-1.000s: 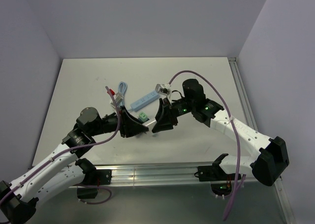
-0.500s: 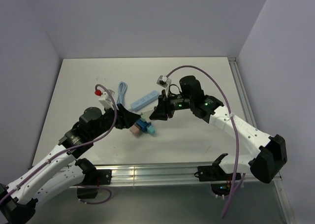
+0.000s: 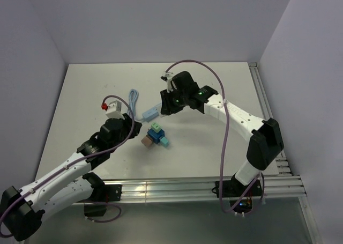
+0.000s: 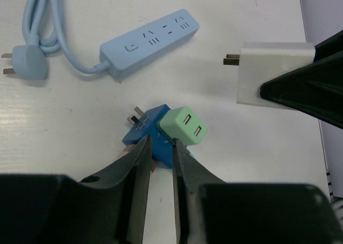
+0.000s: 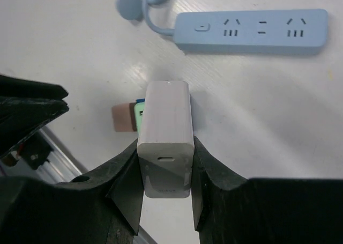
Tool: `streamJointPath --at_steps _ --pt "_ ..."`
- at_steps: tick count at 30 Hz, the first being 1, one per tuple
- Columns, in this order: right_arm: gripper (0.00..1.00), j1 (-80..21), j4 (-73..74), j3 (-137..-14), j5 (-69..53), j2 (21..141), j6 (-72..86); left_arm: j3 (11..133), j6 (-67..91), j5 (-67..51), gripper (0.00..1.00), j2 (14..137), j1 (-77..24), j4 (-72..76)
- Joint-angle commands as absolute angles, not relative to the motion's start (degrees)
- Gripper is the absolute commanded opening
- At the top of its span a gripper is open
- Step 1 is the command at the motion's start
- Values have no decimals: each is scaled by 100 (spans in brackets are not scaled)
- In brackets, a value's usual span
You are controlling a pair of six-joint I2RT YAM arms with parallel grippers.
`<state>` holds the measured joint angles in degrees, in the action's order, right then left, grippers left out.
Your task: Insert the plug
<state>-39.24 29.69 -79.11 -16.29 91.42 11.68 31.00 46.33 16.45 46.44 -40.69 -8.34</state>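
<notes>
My right gripper [image 5: 165, 147] is shut on a white charger plug [image 5: 165, 131] and holds it above the table, short of the light blue power strip [image 5: 252, 32]. In the left wrist view the charger [image 4: 273, 75] points its prongs left, to the right of and below the strip [image 4: 150, 37]. In the top view the right gripper [image 3: 165, 105] covers the strip's right end [image 3: 150, 112]. My left gripper [image 4: 161, 142] is almost shut with a narrow gap and holds nothing. It hovers to the left of a blue adapter [image 4: 153, 128] beside a green adapter [image 4: 183, 127].
The adapter cluster [image 3: 156, 135] with a pink block [image 3: 146, 141] lies on the white table below the strip. The strip's cable [image 3: 134, 99] and wall plug [image 4: 27, 61] lie to the left. A metal rail [image 3: 177, 187] runs along the near edge.
My right gripper has moved down and farther back to the strip's end. My left gripper has drawn back to the left, leaving the adapter cluster on the table, and its jaws have narrowed.
</notes>
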Motion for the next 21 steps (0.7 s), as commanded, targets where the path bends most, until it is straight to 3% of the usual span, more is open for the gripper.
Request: streamJointPath --at_steps 1,4,12,21 --pt "0 -4104 3330 -8585 -862 9395 1143 3050 4711 1837 26 4965 -3999 -53" --pt "0 -4175 3471 -8867 -581 9772 1169 3015 4728 1828 16 5369 -3938 447" --pt "0 -4175 3989 -9921 -9 10695 1073 3347 5167 1354 1 6633 -3420 1046" --pt "0 -4149 5194 -12198 71 12374 571 4114 5326 1222 0 7628 -3024 983"
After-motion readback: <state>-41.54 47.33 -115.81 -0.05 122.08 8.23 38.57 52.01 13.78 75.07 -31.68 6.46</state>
